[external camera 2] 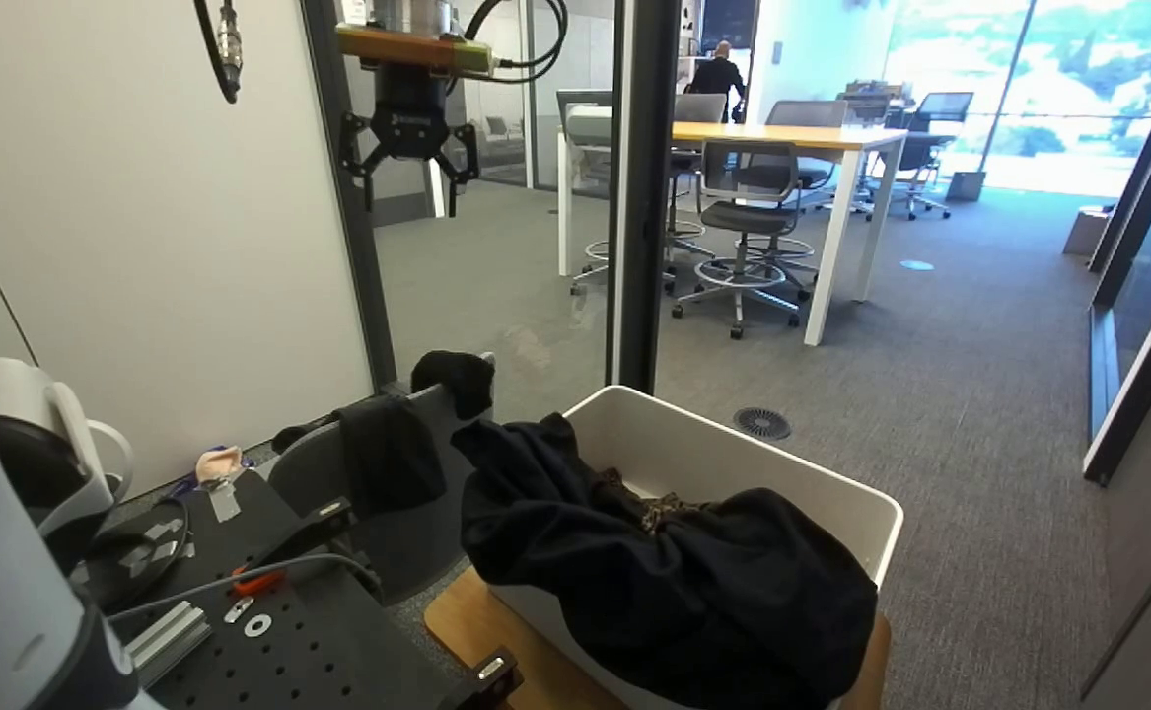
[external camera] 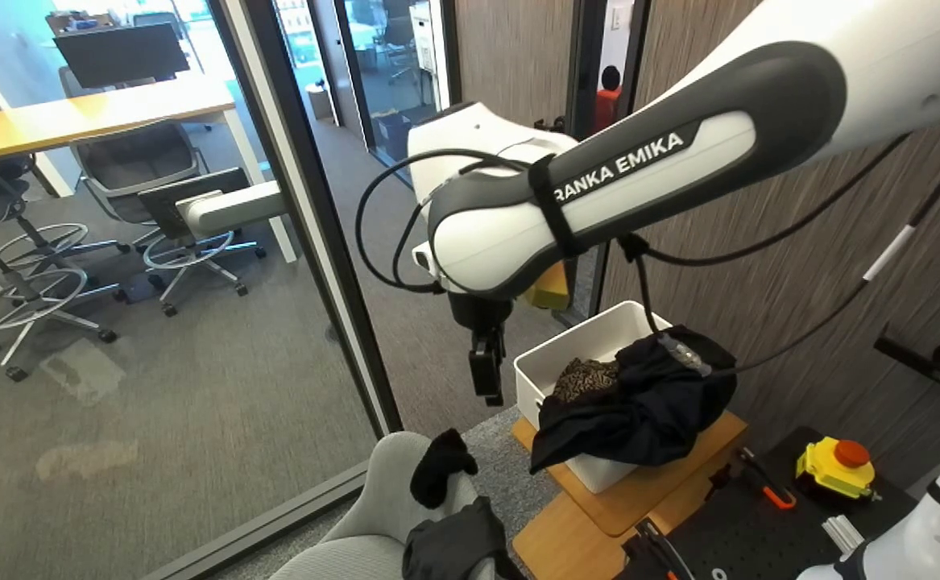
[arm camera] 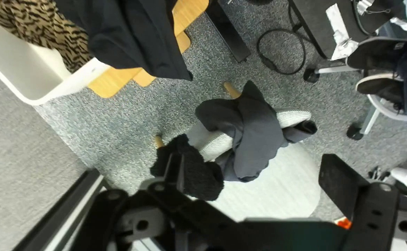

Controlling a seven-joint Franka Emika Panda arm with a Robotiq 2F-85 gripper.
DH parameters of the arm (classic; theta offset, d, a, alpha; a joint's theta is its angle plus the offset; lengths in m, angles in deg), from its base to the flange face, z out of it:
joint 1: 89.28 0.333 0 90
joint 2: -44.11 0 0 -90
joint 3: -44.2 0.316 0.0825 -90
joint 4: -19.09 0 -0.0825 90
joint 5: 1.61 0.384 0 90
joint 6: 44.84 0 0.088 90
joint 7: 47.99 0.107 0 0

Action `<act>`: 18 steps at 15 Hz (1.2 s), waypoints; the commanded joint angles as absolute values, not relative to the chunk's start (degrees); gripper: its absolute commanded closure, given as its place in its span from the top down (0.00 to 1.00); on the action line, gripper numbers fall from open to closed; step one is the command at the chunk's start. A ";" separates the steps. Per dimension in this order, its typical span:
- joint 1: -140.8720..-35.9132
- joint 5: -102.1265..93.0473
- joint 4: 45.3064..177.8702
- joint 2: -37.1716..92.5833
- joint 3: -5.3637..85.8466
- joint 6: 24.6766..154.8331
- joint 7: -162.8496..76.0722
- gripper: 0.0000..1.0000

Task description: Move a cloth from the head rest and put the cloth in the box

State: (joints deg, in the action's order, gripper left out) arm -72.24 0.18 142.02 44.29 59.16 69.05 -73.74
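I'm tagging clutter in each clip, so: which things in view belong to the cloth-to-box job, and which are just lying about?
Job:
fuzzy black cloth and dark grey cloth, both on the chair back
white box
end effector, open
probably the patterned cloth inside the box and navy cloth over its rim

Lying about:
metal profile pieces
emergency-stop button
background monitor
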 commanded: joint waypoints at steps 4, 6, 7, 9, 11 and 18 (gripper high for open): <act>-69.50 1.33 136.87 34.24 64.89 68.85 -86.22 1.00; -69.05 0.97 135.59 31.58 66.56 68.02 -89.95 1.00; -68.96 1.18 135.12 30.24 67.30 68.14 -92.15 1.00; -68.89 2.32 134.15 27.89 68.76 67.84 -95.92 1.00; -68.60 1.91 133.94 26.08 69.66 68.34 -97.26 1.00; -66.18 0.46 134.49 19.19 70.18 74.78 -91.57 1.00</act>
